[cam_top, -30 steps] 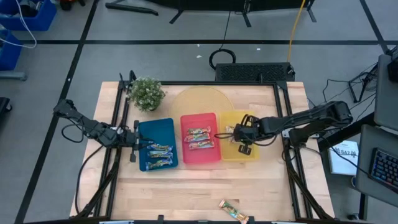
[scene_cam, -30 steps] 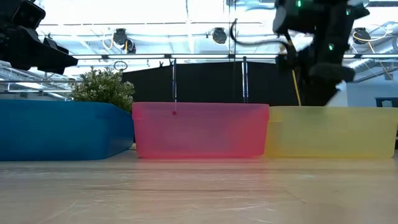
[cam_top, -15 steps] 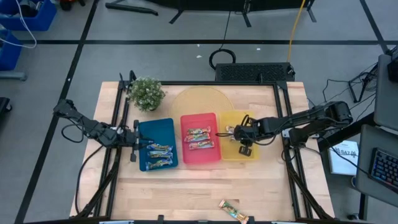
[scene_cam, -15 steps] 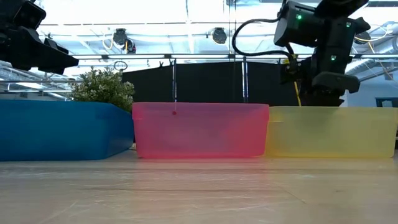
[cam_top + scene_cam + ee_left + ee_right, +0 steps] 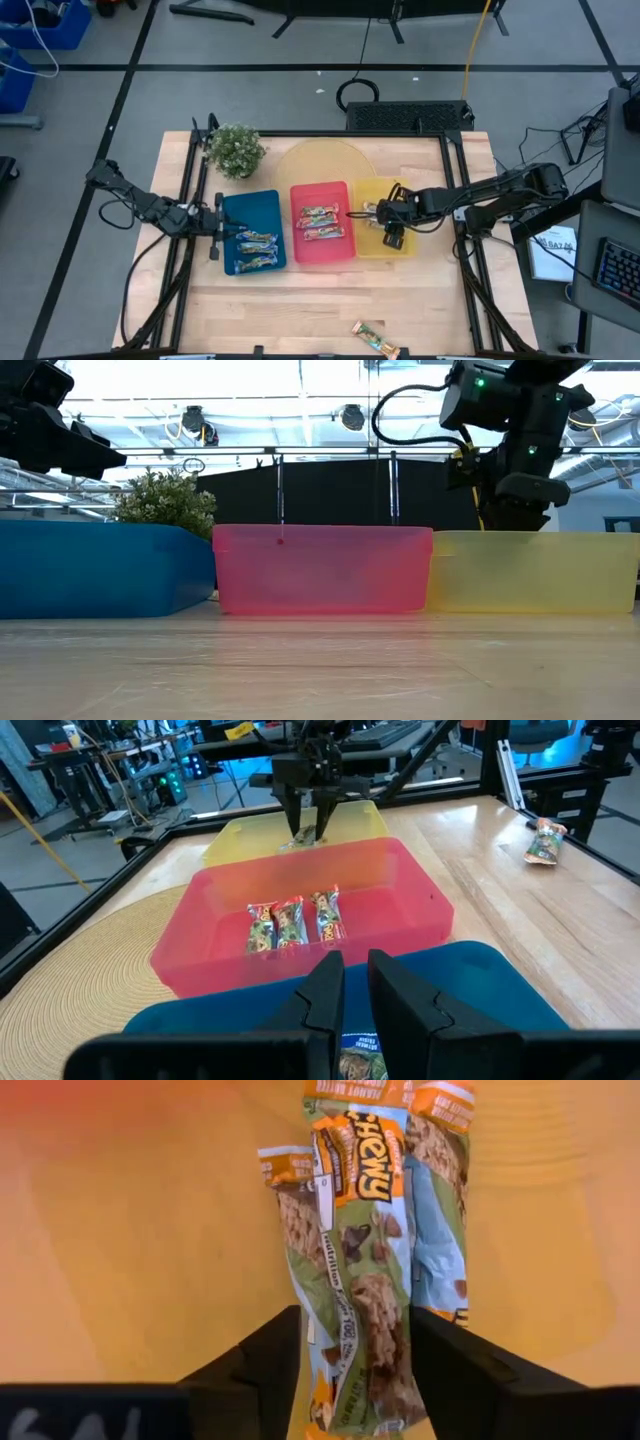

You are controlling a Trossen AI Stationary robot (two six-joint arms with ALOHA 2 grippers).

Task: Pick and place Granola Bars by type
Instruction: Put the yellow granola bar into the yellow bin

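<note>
My right gripper [image 5: 373,212] hangs over the yellow tray [image 5: 400,250], fingers pointing down, part open around an orange-gold granola bar [image 5: 360,1230]. Other orange-gold bars [image 5: 440,1200] lie under it in that tray. In the left wrist view that gripper [image 5: 305,825] shows beyond the red tray [image 5: 420,895]. Three red-green bars [image 5: 320,222] lie in the red tray, and blue-silver bars [image 5: 255,250] lie in the blue tray [image 5: 250,210]. One more wrapped bar [image 5: 375,340] lies by the table's near edge. My left gripper [image 5: 222,230] waits shut at the blue tray's left side. My right gripper has let go of the orange-gold bar between its two fingers [image 5: 260,1370] at one end of the wrapper [image 5: 345,1380], coming from above. The bar is lengthwise below the fingers, over the other bars in the yellow tray. Whether its lower end rests on them I cannot tell.
A small potted plant [image 5: 236,150] stands at the far left corner. A round woven mat [image 5: 320,162] lies behind the three trays, which stand side by side mid-table. Bare wood stretches from the trays to the near edge, apart from the stray bar [image 5: 545,838].
My right gripper has come down toward the yellow tray and let go of the orange-gold bar. The left arm has kept still.
</note>
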